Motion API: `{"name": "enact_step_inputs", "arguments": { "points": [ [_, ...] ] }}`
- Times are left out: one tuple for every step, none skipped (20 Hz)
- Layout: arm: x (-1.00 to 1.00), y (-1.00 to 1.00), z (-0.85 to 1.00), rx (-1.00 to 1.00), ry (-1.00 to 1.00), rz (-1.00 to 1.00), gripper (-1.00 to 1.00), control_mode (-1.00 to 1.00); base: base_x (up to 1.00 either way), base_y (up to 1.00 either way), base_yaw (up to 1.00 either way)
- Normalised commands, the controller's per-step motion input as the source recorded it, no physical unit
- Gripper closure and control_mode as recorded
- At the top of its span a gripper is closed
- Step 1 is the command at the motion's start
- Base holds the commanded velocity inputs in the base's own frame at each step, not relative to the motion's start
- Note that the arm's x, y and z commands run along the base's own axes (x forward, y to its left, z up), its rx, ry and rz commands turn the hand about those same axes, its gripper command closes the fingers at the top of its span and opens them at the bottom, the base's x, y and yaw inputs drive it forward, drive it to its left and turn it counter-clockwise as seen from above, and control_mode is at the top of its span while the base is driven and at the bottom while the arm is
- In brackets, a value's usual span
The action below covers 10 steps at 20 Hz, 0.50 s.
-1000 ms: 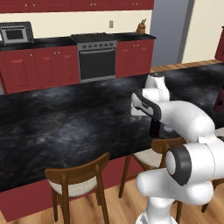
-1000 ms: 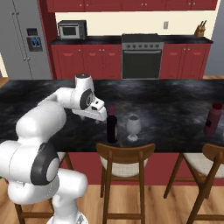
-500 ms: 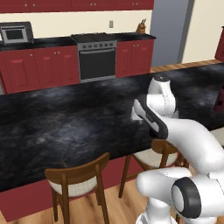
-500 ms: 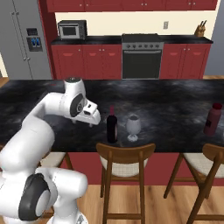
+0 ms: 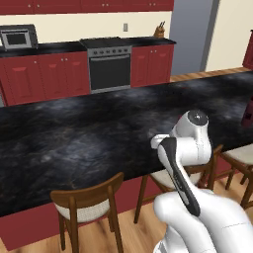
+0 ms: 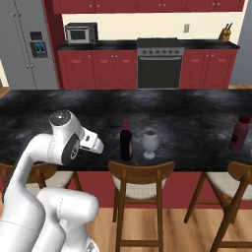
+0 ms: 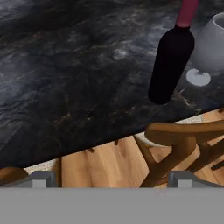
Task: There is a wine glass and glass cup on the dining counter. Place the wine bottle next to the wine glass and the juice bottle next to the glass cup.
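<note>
- White two-finger gripper [image 6: 97,144] seen in right base view at end of bent white arm, over the near edge of the long black grey-veined marble-like dining counter [image 6: 147,106] with red base, left of the bottles.
- Jaw state: cannot tell; fingertips too small in the base views, only two grey stubs at the bottom corners in hand view.
- Nothing visibly between the fingers; gripper apart from the bottle, with bare counter between.
- Tall slim nearly black wine bottle [image 6: 126,141] with narrow pinkish-red neck, upright near the near edge of the counter, roughly mid-length.
- Same bottle [image 7: 172,61] in hand view, upper right, tilted by camera roll, standing on the marble close to the edge.
- Clear pale greyish wine glass [image 6: 150,141] with rounded bowl, short stem and round flat foot, upright just beside the wine bottle on its right, not touching as far as can be told.
- Glass [image 7: 210,46] in hand view at the right border, foot on the counter beside the bottle base.
- Brown wooden stool with pale seat [image 6: 141,183] tucked under the near edge below bottle and glass.
- Shorter wider dark red juice bottle [image 6: 239,134] with dark red cap, upright near the right end of the counter, towards the near edge, well apart from the wine glass.
- Dark red shape [image 5: 248,114] at the right border of left base view, partly cut off, probably the same juice bottle.
</note>
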Motion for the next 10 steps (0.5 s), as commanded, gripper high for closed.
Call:
{"name": "enact_step_inputs", "arguments": {
  "points": [
    [-0.64,0.16,-0.02,0.00,-0.27,0.00,-1.00,-1.00,0.00,0.00,0.00],
    [-0.61,0.14,0.00,0.00,-0.21,0.00,-1.00,-1.00,0.00,0.00,0.00],
    [-0.56,0.16,0.00,0.00,-0.12,0.00,-1.00,-1.00,0.00,0.00,0.00],
    [-0.55,0.15,0.00,0.00,-0.07,0.00,-1.00,-1.00,0.00,0.00,0.00],
    [-0.53,0.13,0.00,0.00,-0.03,0.00,-1.00,-1.00,0.00,0.00,0.00],
    [-0.52,0.11,0.00,0.00,-0.01,0.00,-1.00,-1.00,0.00,0.00,0.00],
    [-0.50,0.10,0.00,0.00,0.00,0.00,-1.00,-1.00,0.00,0.00,0.00],
    [-0.47,0.05,0.02,0.00,0.00,0.00,-1.00,-1.00,0.00,0.00,0.00],
    [-0.46,0.04,0.06,0.00,0.00,0.00,-1.00,-1.00,0.00,0.00,0.00],
    [-0.45,0.01,0.07,0.00,0.00,0.00,-1.00,-1.00,0.00,0.00,0.00]
  ]
}}
